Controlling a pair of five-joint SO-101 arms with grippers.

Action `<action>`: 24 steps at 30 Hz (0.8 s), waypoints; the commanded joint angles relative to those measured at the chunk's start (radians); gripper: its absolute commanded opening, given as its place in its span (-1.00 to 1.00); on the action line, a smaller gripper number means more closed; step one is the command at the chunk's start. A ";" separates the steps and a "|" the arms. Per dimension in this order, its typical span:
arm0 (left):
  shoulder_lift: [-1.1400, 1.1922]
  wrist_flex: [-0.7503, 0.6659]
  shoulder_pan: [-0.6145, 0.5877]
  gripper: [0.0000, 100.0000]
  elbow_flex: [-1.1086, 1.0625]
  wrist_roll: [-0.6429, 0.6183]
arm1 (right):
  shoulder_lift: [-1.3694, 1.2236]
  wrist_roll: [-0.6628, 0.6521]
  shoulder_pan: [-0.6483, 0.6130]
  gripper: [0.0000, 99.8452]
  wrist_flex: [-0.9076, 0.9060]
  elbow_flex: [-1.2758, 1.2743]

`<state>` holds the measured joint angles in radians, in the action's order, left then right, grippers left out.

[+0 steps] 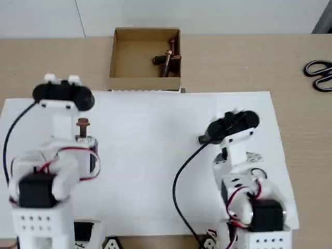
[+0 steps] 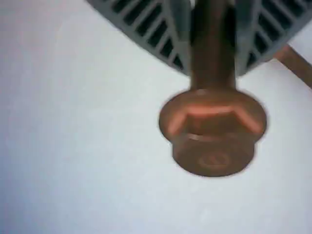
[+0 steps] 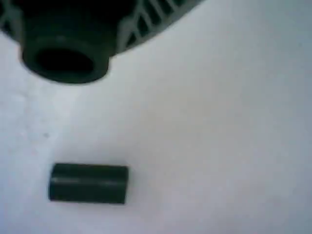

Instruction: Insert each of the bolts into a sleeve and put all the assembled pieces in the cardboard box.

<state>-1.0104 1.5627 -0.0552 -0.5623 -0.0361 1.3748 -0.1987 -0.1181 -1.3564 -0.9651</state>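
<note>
My left gripper [image 2: 213, 44] is shut on the shank of a copper bolt [image 2: 213, 131], whose flanged hex head sticks out over the white paper. From above, that bolt [image 1: 83, 123] shows beside the left arm, at the left gripper [image 1: 82, 130]. A second copper piece [image 2: 298, 64] lies on the paper behind it. My right gripper [image 3: 66, 29] is shut on a black sleeve [image 3: 66, 58] with its open bore facing the camera. A second black sleeve [image 3: 88, 183] lies on its side on the paper below. The cardboard box [image 1: 120, 57] at the table's back holds several copper bolts in sleeves [image 1: 167, 56].
A white paper sheet [image 1: 150, 155] covers the table's middle, with both arms reaching over its near part. Black scissors [image 1: 319, 74] lie at the far right edge. The right gripper [image 1: 207, 136] hangs right of the sheet's centre.
</note>
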 commanded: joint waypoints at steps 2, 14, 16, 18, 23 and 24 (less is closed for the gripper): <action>-0.265 -0.129 0.008 -0.99 -0.216 0.005 | 0.147 0.087 -0.117 -0.99 0.110 -0.106; -0.827 -0.178 0.006 -0.99 -0.653 -0.048 | 0.437 0.118 -0.455 -0.99 0.329 -0.479; -0.790 -0.203 0.002 -0.99 -0.630 -0.143 | 0.429 0.118 -0.507 -0.99 0.366 -0.497; -0.789 -0.210 0.009 -0.99 -0.616 -0.247 | 0.429 0.115 -0.555 -0.99 0.401 -0.512; -0.810 -0.218 0.025 -0.99 -0.628 -0.465 | 0.429 0.114 -0.644 -0.99 0.472 -0.571; -0.810 -0.236 0.034 -0.99 -0.639 -0.493 | 0.429 0.114 -0.651 -0.99 0.489 -0.588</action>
<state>-1.8082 1.3802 -0.0384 -1.2022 -0.4411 1.7937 -0.0913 -0.7350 -0.9237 -1.5405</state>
